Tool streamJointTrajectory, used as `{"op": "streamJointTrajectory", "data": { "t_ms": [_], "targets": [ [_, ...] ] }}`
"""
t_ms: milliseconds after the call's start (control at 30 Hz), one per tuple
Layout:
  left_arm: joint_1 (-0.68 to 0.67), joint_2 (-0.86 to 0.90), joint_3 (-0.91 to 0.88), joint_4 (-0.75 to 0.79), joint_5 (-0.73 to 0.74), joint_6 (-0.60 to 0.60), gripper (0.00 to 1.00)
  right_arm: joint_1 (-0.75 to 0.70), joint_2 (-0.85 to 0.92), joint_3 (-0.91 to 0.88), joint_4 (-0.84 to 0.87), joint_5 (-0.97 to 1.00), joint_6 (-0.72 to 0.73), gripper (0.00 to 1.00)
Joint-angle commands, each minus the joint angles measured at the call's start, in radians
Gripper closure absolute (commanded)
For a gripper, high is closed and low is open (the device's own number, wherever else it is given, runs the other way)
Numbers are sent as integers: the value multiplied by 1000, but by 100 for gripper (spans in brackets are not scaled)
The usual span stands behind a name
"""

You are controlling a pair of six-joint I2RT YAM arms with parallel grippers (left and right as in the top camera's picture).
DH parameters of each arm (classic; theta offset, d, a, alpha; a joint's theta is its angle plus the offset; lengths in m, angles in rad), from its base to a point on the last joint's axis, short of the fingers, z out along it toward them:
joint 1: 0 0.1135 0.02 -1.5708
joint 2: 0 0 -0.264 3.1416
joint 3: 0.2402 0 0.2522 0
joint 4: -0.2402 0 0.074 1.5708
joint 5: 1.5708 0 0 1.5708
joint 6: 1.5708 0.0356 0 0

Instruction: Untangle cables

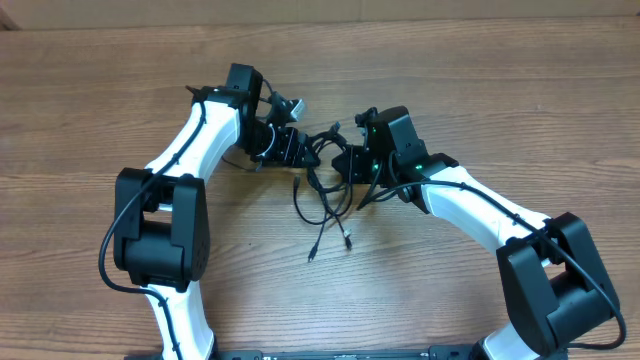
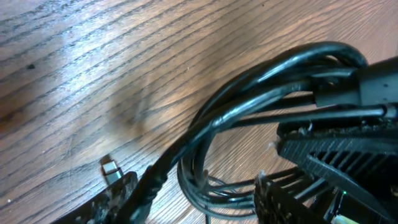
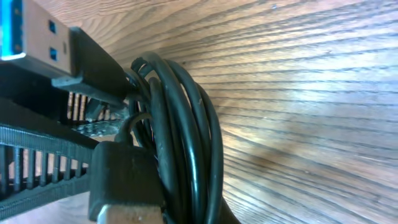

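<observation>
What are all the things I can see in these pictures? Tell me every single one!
table: one, brown wood, under everything
cables: a few, black, tangled in the middle between the grippers, loose ends trailing toward the front
USB plug: one, blue inside, close to the right wrist camera
arms: two, white and black, one on each side
left gripper: one, black, at the tangle's left edge
right gripper: one, black, at the tangle's right edge

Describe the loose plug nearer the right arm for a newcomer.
Above the wooden table, a black tangle of cables is held up between the white arms. Two loose ends trail out of it; this plug is the one nearer the right arm, stopping short of its neighbour.
</observation>
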Motion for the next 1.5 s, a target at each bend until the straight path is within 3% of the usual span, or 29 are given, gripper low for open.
{"op": "streamJointTrajectory", "data": {
  "t_ms": [0, 100, 400, 467, 500, 567, 633, 833, 900, 967, 1067, 1300, 1367, 1467],
  "targets": [
    [-1, 1, 26, 6, 14, 24, 45, 0, -13, 9, 8, 25, -24, 96],
    [-2, 1, 26, 11, 14, 24, 52, 0, -13, 9, 8, 16, -21, 96],
    [-29, 1, 26, 25, -9, 24, 56, 0, -13, 9, 9, -28, -21, 96],
    [-34, 1, 26, 32, -164, -2, 57, 0, -13, 9, 3, -30, -21, 96],
    [-34, 1, 26, 34, -285, -71, 47, 0, -13, 9, -4, -24, -21, 96],
    [-31, 1, 26, 27, -466, -209, 39, 0, -13, 9, -23, 9, -21, 96],
    [-27, 1, 26, 18, -501, -243, 38, 0, -13, 9, -39, 40, -21, 96],
    [-26, 1, 26, 3, -455, -270, 38, 0, -13, 9, -44, 48, -17, 96],
    [-27, 1, 26, 8, -348, -216, 40, 0, -13, 9, -43, 48, -17, 96],
    [-27, 1, 26, 15, -145, -105, 41, 0, -13, 9, -42, 44, -17, 96],
    [-27, 1, 26, 14, -31, -61, 43, 0, -13, 9, -42, 34, -17, 96],
    [-53, 2, 18, 12, -67, -70, 50, 0, -13, 9, -39, 18, -17, 96],
    [-73, 7, 18, 16, -187, -134, 55, 0, -13, 9, -39, 18, -17, 96],
    [-96, 14, 18, 30, -239, -156, 60, 0, -13, 9, -39, 18, -17, 96]
  ]
}}
